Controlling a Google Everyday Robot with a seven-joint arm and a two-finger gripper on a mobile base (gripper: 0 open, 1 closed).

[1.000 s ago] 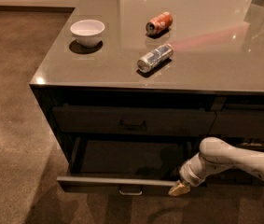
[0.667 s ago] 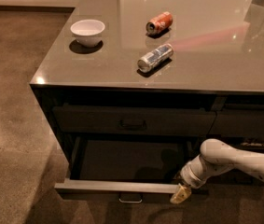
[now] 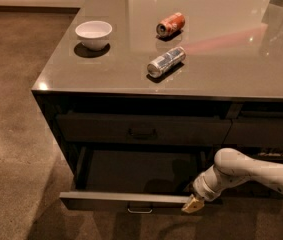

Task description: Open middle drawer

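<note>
The middle drawer is pulled far out from the cabinet, its broad dark interior showing and its small bar pull on the front edge. Above it sits the shut top drawer front with the same kind of pull. My gripper reaches in from the right on a white arm and sits at the right end of the drawer's front edge, its tan fingertips touching or just over the rim.
On the grey countertop stand a white bowl, an orange can lying on its side and a silver-blue can also on its side. Brown speckled floor lies left and in front of the cabinet.
The middle drawer has slid further out toward the camera, and my gripper has stayed almost still at its front edge.
</note>
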